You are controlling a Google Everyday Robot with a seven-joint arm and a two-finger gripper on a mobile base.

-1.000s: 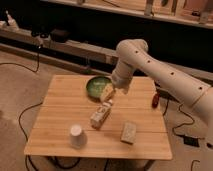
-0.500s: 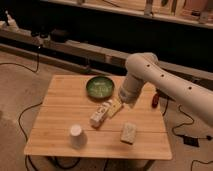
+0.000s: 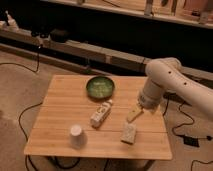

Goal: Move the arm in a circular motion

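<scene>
The arm [image 3: 167,82], which we judge stiff, heavy and needing no grasp, reaches over the table [image 3: 65,107]; its gripper [image 3: 134,114] hangs near the bottle [image 3: 101,113], seemingly empty, though we cannot tell its opening.

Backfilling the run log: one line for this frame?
task: circular motion | arm: over table right side | claw: right of bottle, by sponge

No words, brands, numbers or signs legible anywhere. Any print on the pale carton [image 3: 101,113] lying on the bench [image 3: 60,107] too blurred to read. Only small dark dots on the arm [image 3: 170,82], no lettering. Pincer [image 3: 133,114] well above the bench's right half, between carton and arm, near a blank-looking pale packet [image 3: 129,133].
</scene>
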